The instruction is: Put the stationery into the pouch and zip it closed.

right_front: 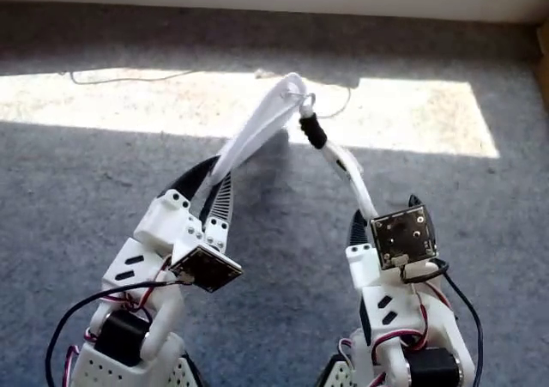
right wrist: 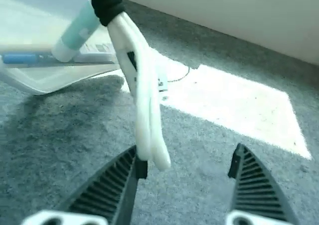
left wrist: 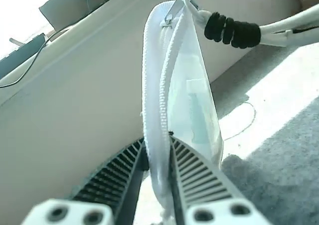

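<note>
Left gripper (left wrist: 158, 141) is clamped on the zip edge of the white-trimmed, clear-sided plastic pouch (left wrist: 192, 95), holding it up off the grey carpet (right_front: 94, 198). The pouch stands on edge, angled up and away from the arm, with the metal zip pull (left wrist: 174, 8) at its top end. Can't tell whether the zip is fully run home.

Stationery is inside the pouch: a teal-and-white tube (right wrist: 77, 33) and a blue pen (right wrist: 22, 59) show through the clear wall.

A white strap with a black wound collar (left wrist: 232, 29) runs from the zip pull back to the right arm. Right gripper (right wrist: 188, 157) has its jaws wide apart. The strap's loop end (right wrist: 147, 115) lies against one jaw, not pinched.

A sunlit patch (right_front: 129, 99) lies on the carpet beyond the pouch.
</note>
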